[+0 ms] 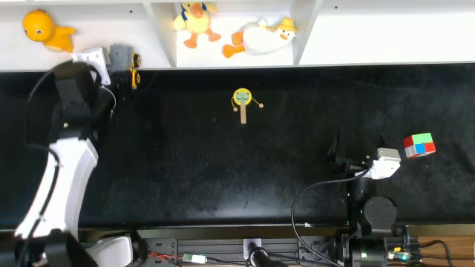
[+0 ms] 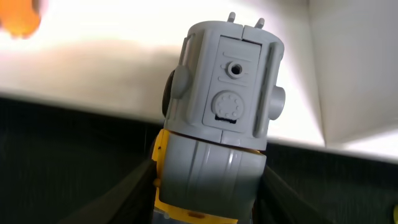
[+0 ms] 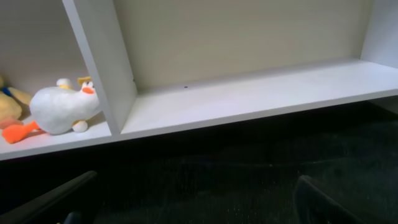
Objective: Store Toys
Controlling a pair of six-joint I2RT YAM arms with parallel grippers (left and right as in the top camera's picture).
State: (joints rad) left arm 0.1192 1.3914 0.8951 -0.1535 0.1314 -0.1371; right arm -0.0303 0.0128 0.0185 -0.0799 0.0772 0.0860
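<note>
Grey-and-yellow plastic toy truck (image 2: 221, 118) sits pinched between the fingers of the left hand (image 2: 205, 190), at the front edge of the white shelf's (image 1: 111, 22) left compartment, near a yellow rubber duck (image 1: 44, 30). The right hand (image 3: 193, 205) is spread above the black counter (image 1: 185, 163)

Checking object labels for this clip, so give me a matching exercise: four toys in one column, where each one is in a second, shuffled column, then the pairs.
Toys:
1. orange duck
2. white plush goose
3. rattle drum
4. grey-and-yellow toy

Places:
A. on the black table
B. held in the left gripper
C. left shelf compartment
D. middle shelf compartment

Pairs: 1-C; 2-D; 3-A; 4-B.
</note>
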